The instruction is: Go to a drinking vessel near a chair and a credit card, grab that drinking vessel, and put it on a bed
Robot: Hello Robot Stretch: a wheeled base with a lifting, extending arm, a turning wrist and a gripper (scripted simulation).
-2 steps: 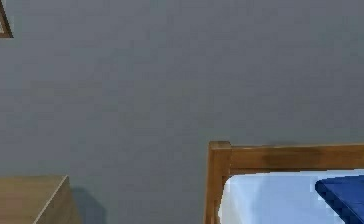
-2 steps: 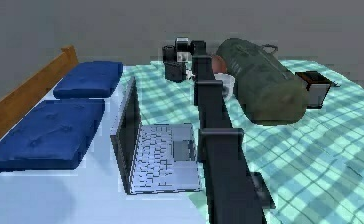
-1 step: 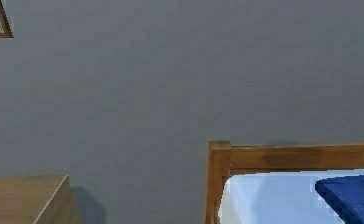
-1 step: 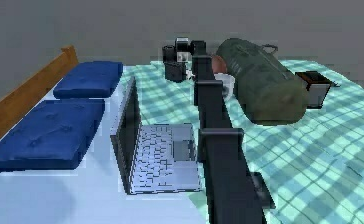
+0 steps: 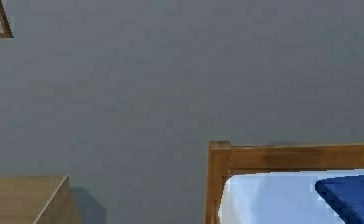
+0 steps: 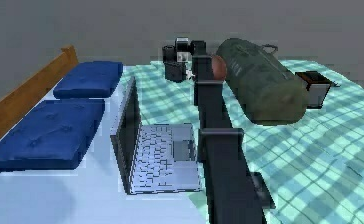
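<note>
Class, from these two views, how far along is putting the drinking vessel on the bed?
Looks done: the robot is at the bed, by its headboard. In hand: the arm reaches over it, the claw beyond the laptop; whether it holds anything cannot be told. Left: setting the vessel on the bed.

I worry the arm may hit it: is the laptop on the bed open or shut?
Open: the laptop has its screen standing up from the keyboard, which lies flat on the bed.
</note>
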